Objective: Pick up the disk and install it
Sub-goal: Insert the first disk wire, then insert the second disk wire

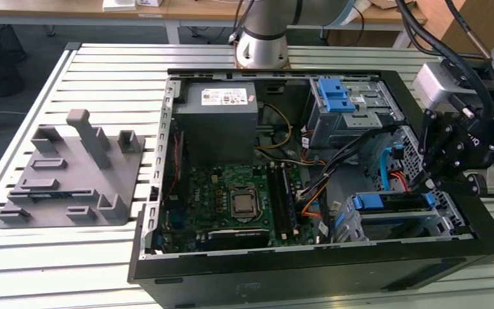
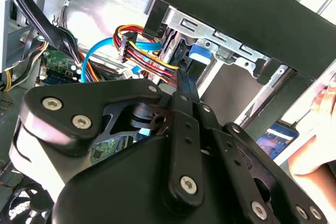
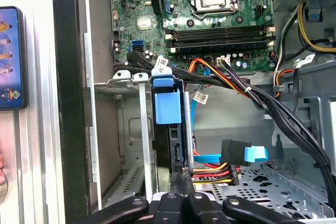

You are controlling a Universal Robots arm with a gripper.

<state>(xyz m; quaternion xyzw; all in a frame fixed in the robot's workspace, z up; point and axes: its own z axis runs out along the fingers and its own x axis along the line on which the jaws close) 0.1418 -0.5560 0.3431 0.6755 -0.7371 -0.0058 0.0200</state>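
We see the arm's pincer (image 1: 449,175) lowered inside the open computer case (image 1: 229,273) on the slatted worktop (image 1: 67,257), near the case's wall on the exterior view's right. The disk (image 1: 391,202) sits on edge in the lower drive cage (image 1: 436,226), its blue carrier tab (image 3: 167,107) facing the first wrist view. In both wrist views the pincer's fingertips (image 3: 179,178) are drawn together beside the disk's rear edge, holding nothing. A grey fixture (image 1: 71,177) lies well apart.

Computer case (image 1: 316,273) sat on table (image 1: 75,257); fixture block (image 1: 71,174) on exterior view's left. Disk (image 1: 391,203) sat in drive cage (image 1: 440,225) at case's right; gripper (image 1: 442,183) just above cage.
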